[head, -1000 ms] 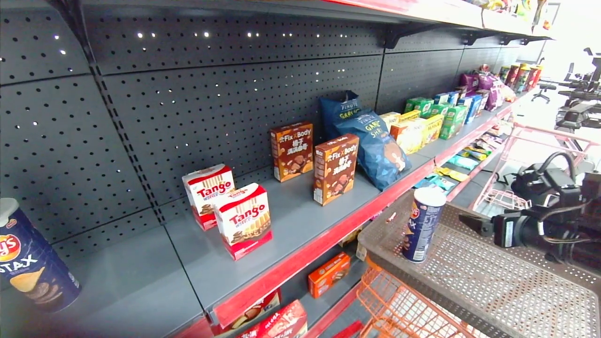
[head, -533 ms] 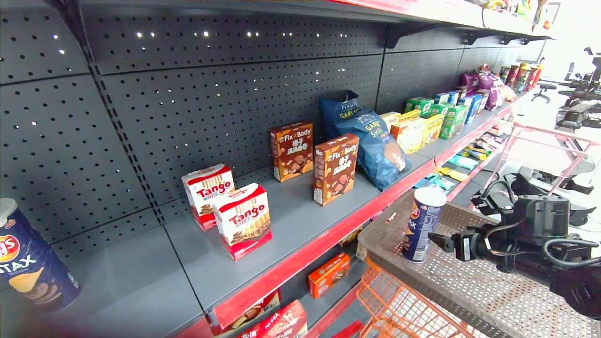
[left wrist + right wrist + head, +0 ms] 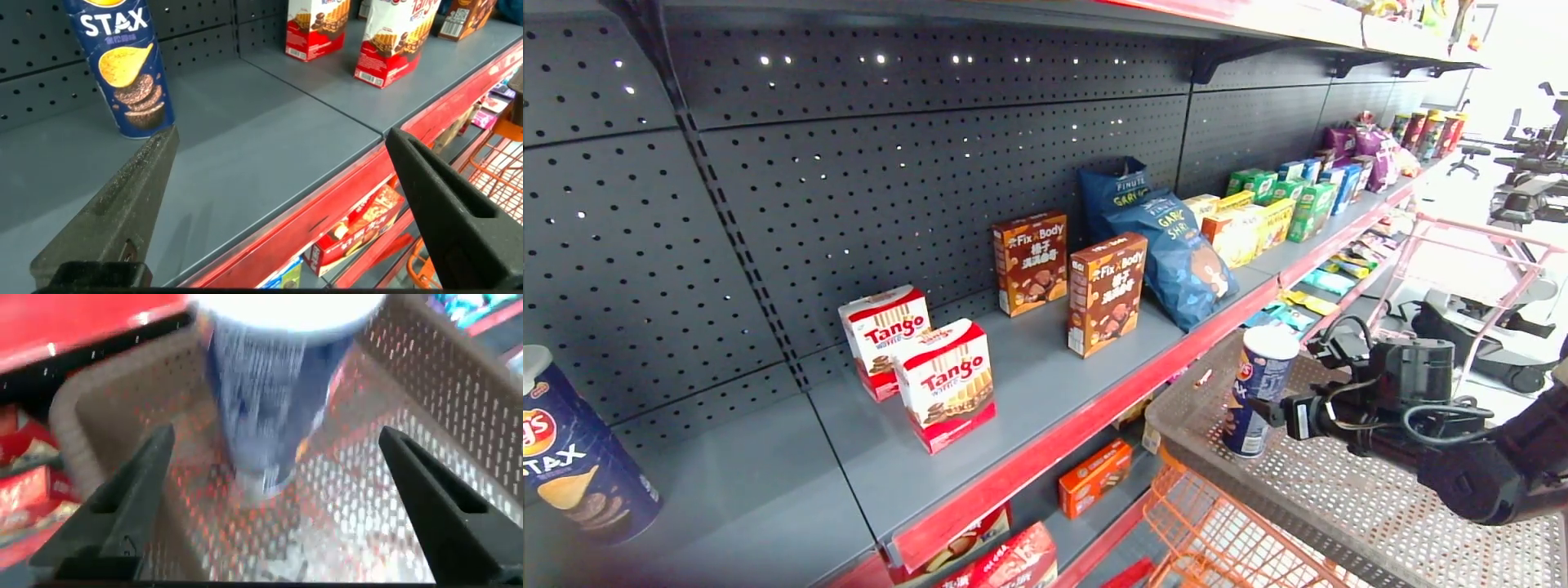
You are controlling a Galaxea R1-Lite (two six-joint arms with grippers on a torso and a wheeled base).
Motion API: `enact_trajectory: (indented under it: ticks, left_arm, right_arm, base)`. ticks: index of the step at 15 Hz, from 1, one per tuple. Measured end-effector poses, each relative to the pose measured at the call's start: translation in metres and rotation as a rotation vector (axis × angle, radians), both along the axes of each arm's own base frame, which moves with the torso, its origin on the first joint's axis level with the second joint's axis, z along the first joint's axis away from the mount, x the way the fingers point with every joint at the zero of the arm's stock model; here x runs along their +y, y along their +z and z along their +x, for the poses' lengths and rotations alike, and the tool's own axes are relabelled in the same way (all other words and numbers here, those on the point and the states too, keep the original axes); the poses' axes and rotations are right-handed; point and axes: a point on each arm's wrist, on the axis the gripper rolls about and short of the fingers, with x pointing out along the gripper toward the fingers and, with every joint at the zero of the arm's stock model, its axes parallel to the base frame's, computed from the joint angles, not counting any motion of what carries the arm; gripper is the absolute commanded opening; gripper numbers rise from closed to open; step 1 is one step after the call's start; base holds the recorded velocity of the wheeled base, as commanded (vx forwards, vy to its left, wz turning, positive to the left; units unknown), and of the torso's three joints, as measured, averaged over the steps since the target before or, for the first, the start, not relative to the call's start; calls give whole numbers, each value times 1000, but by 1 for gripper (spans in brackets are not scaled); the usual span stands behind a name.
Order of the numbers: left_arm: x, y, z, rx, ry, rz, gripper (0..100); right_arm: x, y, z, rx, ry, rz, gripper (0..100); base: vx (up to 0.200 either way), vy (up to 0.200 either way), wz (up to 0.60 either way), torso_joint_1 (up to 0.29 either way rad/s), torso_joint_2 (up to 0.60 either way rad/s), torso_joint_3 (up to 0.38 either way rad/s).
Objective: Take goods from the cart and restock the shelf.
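A blue chip can (image 3: pixel 1255 390) with a white lid stands upright in the brown perforated cart tray (image 3: pixel 1380 498). My right gripper (image 3: pixel 1264 408) is at the can's side. In the right wrist view the right gripper (image 3: pixel 278 441) is open, with the can (image 3: pixel 270 400) just ahead between its spread fingers. A second blue chip can (image 3: pixel 572 457) stands on the grey shelf (image 3: pixel 1045 392) at the far left. My left gripper (image 3: pixel 278 143) hangs open over that shelf, close to the second can (image 3: pixel 121 65), holding nothing.
Two red-and-white wafer boxes (image 3: pixel 946 382), two brown boxes (image 3: pixel 1104 292) and blue snack bags (image 3: pixel 1180 257) stand along the shelf. Between the left can and the wafer boxes the shelf is bare. An orange wire basket (image 3: pixel 1217 539) sits below the tray. A pink cart frame (image 3: pixel 1470 245) stands behind.
My right arm has swung left across the cart tray, bringing its open gripper from well right of the can up to it. The can and shelf goods have stayed put.
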Motion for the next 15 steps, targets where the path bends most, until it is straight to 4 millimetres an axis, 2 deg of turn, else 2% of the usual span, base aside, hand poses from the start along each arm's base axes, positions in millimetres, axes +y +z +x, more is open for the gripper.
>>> enact_trajectory:
  ticks: [7,9,15]
  left_arm:
    - [0,0,0,0,0,0,100]
    - [0,0,0,0,0,0,100]
    - [0,0,0,0,0,0,100]
  right_arm:
    - [4,-9,45,-70,-3,13,100]
    - [5,-13,57,-107,45,37,100]
    - [5,-38,75,-111,69,44,100]
  base:
    - [0,0,0,0,0,0]
    - [0,0,0,0,0,0]
    - [0,0,0,0,0,0]
